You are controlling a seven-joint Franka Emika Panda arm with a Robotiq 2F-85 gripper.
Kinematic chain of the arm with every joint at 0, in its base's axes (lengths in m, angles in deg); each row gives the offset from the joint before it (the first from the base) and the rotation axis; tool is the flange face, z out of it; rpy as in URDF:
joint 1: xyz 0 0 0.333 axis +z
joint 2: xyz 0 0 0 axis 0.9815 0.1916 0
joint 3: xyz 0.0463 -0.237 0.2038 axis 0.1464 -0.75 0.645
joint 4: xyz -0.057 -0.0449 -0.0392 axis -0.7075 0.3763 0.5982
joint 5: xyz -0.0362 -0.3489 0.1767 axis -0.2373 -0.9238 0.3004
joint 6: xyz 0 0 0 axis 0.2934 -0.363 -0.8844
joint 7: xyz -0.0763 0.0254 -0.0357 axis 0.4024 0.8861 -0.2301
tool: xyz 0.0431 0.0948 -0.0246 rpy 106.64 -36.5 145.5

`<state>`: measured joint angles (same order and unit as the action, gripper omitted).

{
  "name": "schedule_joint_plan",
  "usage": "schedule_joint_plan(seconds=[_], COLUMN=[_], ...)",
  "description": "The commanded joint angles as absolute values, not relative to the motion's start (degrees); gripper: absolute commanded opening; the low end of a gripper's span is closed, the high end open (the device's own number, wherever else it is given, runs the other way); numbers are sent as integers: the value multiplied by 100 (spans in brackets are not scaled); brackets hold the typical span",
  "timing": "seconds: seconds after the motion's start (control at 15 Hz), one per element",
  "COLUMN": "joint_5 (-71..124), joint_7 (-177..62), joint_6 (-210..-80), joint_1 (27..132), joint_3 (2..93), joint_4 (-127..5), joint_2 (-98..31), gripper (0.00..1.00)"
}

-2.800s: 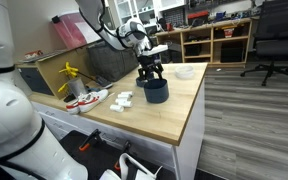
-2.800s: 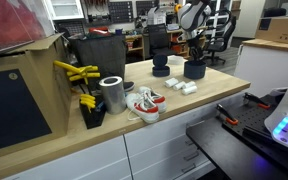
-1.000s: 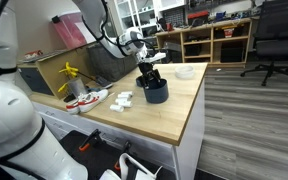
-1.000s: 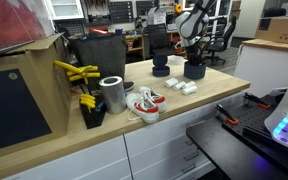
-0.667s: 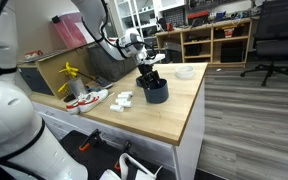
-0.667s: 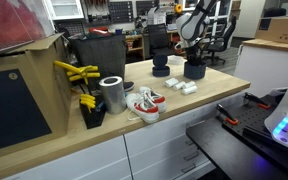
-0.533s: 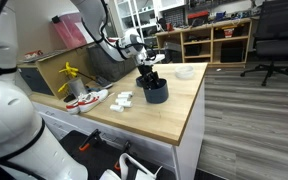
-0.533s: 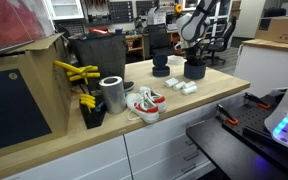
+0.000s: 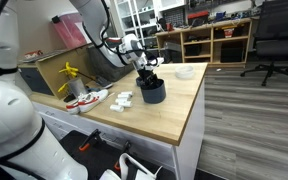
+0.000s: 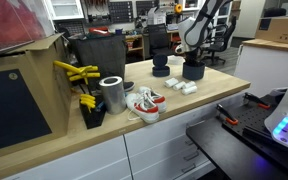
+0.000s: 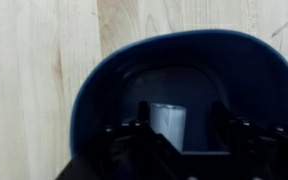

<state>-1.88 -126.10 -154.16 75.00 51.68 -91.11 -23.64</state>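
- The robot's black claw (image 9: 147,72) hangs right over the dark blue round plastic bowl (image 9: 152,92) on the pale wooden tabletop (image 9: 179,118). In the wrist view its jaws are spread and reach down inside the bowl's rim (image 11: 92,85).
- A small pale cylinder (image 11: 169,118) lies on its side on the bowl's floor between the jaws. A dark gap shows at one side of it, so the claw (image 11: 174,135) looks released, gripping nothing.
- If the jaws close off-centre, one finger could strike the pale cylinder first and roll it or push it against the bowl wall.
- If the claw goes lower, a fingertip could catch the inner wall. The bowl looks light, so it would likely slide or rock on the smooth wood.
- A sideways drag could push the bowl (image 10: 193,70) into the small white blocks (image 10: 179,87) near it, or toward the second dark round container (image 10: 161,68) just behind.
- The view from the wrist is blurred and dark, so depth inside the bowl is hard to judge. A badly judged height could cause any of these knocks.
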Motion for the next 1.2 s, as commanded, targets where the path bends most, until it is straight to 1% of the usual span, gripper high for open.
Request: schedule_joint_plan(seconds=[0.0,0.07,0.27,0.33,0.47,1.13], joint_5=[-440,-462,-513,-536,-575,-607], joint_7=[-12501,-12505,-12511,-12506,-12487,-12314], joint_6=[-15841,-15894,-15999,-16019,-16048,-16417], joint_1=[7583,7572,7556,7557,7556,7554], joint_3=[5019,5009,4973,4954,4920,4795], joint_4=[-9329,-9358,-9422,-9422,-9445,-9722], joint_2=[-2358,-2354,-2347,-2354,-2375,-2829], gripper=[41,34,9,3,0,0])
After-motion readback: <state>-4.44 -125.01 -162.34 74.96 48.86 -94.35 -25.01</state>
